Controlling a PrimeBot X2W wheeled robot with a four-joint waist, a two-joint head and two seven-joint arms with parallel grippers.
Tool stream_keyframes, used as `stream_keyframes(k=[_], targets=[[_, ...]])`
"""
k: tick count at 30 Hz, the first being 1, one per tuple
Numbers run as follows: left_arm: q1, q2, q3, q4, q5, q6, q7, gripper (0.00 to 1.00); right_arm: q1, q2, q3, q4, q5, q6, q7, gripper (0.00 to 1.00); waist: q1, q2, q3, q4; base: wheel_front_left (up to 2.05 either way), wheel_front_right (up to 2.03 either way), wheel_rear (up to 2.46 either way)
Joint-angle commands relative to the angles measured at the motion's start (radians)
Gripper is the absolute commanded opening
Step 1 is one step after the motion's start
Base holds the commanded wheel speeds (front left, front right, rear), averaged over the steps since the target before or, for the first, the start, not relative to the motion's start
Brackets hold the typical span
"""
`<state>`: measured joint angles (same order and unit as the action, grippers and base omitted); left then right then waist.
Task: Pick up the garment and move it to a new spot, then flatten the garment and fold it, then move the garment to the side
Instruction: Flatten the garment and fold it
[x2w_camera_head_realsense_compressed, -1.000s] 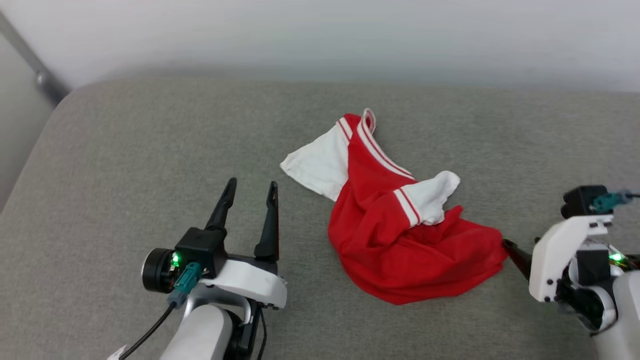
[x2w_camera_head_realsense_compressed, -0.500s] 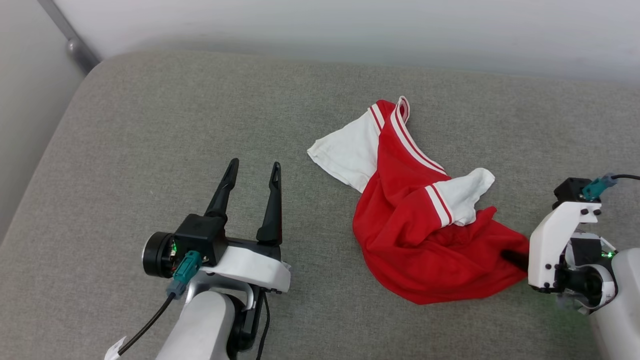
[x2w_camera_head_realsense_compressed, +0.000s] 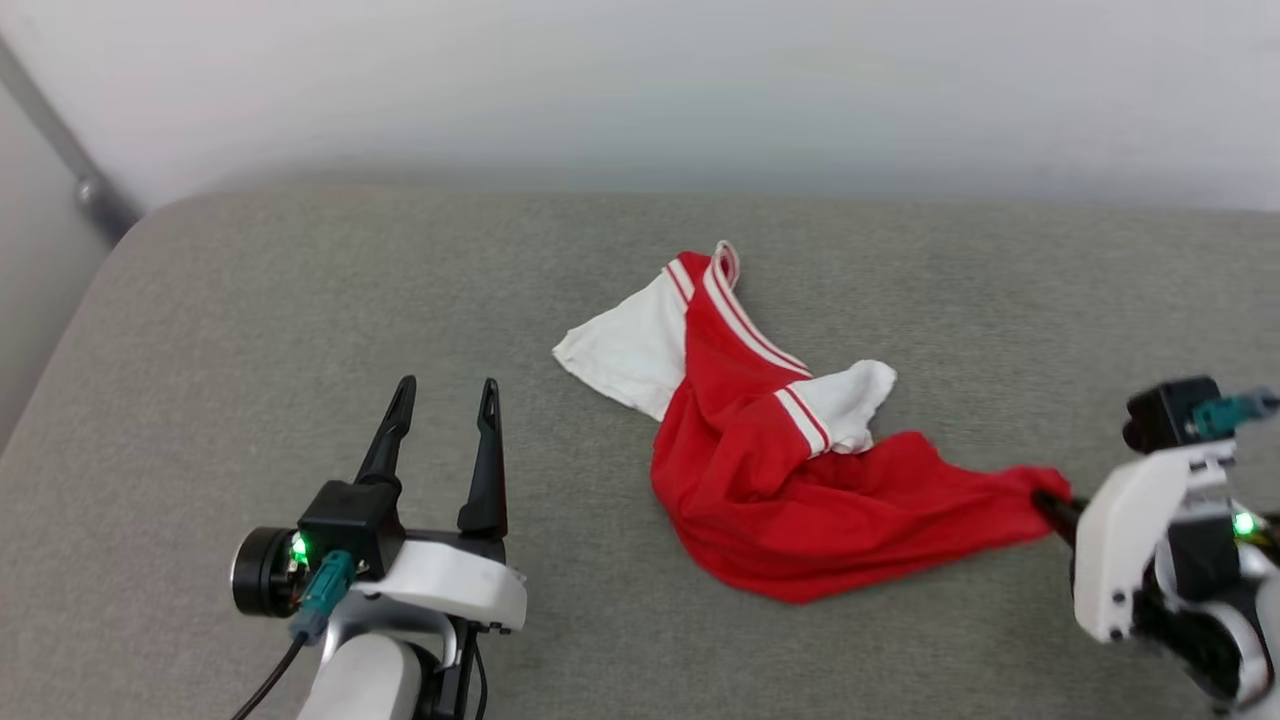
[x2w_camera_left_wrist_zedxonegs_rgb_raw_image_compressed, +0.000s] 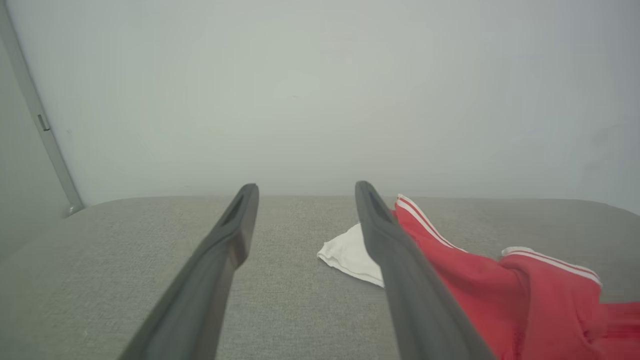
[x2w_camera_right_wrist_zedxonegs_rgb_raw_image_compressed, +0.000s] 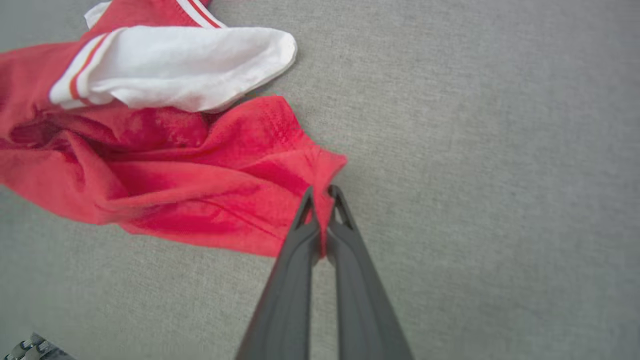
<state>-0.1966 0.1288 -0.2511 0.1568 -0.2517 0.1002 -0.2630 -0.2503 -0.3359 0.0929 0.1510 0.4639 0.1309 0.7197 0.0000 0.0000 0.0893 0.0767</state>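
The garment (x2w_camera_head_realsense_compressed: 790, 490) lies crumpled on the grey cushion, red body with white sleeves and striped trim; its print is hidden. Its right corner is drawn out into a thin tail toward my right gripper (x2w_camera_head_realsense_compressed: 1050, 503), which is shut on that red corner. The right wrist view shows the same pinch: the right gripper (x2w_camera_right_wrist_zedxonegs_rgb_raw_image_compressed: 321, 192) has red cloth of the garment (x2w_camera_right_wrist_zedxonegs_rgb_raw_image_compressed: 165, 170) squeezed between its tips. My left gripper (x2w_camera_head_realsense_compressed: 445, 395) stands open to the left of the garment, apart from it. In the left wrist view the left gripper (x2w_camera_left_wrist_zedxonegs_rgb_raw_image_compressed: 305, 192) holds nothing, with the garment (x2w_camera_left_wrist_zedxonegs_rgb_raw_image_compressed: 480, 290) at the right.
The grey fabric cushion (x2w_camera_head_realsense_compressed: 250, 320) spreads wide around the garment, with bare room to the left and behind. A pale wall (x2w_camera_head_realsense_compressed: 640, 80) rises behind it, and a grey metal bar (x2w_camera_head_realsense_compressed: 70, 160) runs down at the far left corner.
The head camera has shifted. My right gripper has pulled the garment's right corner outward to the right, so the red hem now stretches into a tail. The left gripper stays open.
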Motion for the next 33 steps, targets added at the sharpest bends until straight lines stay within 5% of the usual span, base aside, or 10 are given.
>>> stream_keyframes(k=[1,7,13,14,15,24,33], targets=[[0.017,0.007,0.005,-0.003,0.002,0.005,-0.002,1.00,0.059,0.004,-0.017,-0.050,-0.008,0.000,0.009,0.00,0.0000,0.0000,-0.029,-0.035,0.00,0.00,0.00],[0.053,0.021,0.011,0.002,-0.006,0.006,0.003,1.00,0.376,0.111,-0.087,-0.210,-0.058,0.000,0.078,0.00,0.0000,0.0000,-0.070,-0.072,0.00,0.00,0.00],[0.072,0.035,0.011,0.005,-0.014,0.003,0.013,1.00,0.548,0.226,-0.135,-0.169,-0.069,0.000,0.092,0.00,0.0000,0.0000,-0.090,-0.083,0.00,0.00,0.00],[0.073,0.037,0.009,0.005,-0.014,0.004,0.018,1.00,0.561,0.238,-0.141,-0.152,-0.069,0.000,0.087,0.29,0.0000,0.0000,-0.092,-0.083,0.00,0.00,0.00],[0.074,0.039,0.009,0.005,-0.016,0.003,0.021,1.00,0.564,0.252,-0.143,-0.144,-0.061,0.000,0.069,0.97,0.0000,0.0000,-0.093,-0.083,0.00,0.00,0.00],[0.086,0.039,-0.002,-0.006,-0.023,0.012,0.032,1.00,0.399,0.257,-0.274,-0.141,-0.086,0.000,-0.221,1.00,0.0000,0.0000,-0.105,-0.071,0.00,0.00,0.00],[0.061,0.024,-0.033,0.002,-0.020,-0.002,0.025,1.00,0.073,0.224,-0.304,0.107,-0.042,0.000,-0.327,1.00,0.0000,0.0000,-0.097,-0.015,0.00,0.00,0.00]])
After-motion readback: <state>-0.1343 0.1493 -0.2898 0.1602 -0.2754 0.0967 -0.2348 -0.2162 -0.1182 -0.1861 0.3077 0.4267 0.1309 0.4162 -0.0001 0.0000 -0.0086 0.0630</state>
